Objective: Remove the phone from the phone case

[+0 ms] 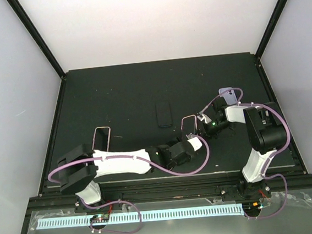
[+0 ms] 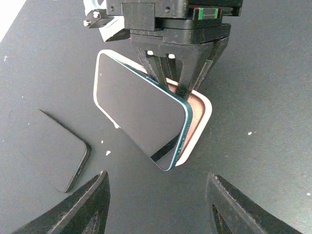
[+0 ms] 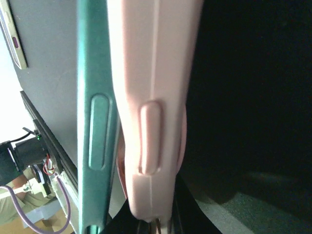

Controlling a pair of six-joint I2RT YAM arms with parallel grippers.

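Right gripper [image 2: 174,87]: came in from above, jaws narrow, clamped at the long edge of the pink phone case [image 2: 201,116]. It held the case off the table [image 2: 263,97] at a tilt. Could not tell whether the pads caught the case wall alone or the phone too.

Phone [image 2: 139,114]: teal-edged, screen dark, half out. Its lower corner stood clear of the case lip and the case lining showed beside it. The right wrist view showed the teal edge and the pink edge side by side, parted.

Left gripper [image 2: 157,178]: jaws spread wide, holding nothing, facing the phone's freed end from close by.

Further out, a second dark phone [image 2: 53,151] lay flat on the table, apart.

Judged the step to be the separation itself, partly done. The next move likely calls for the left gripper to close across the freed end of the phone, missing the pink lip, then pull while the right anchors the case.
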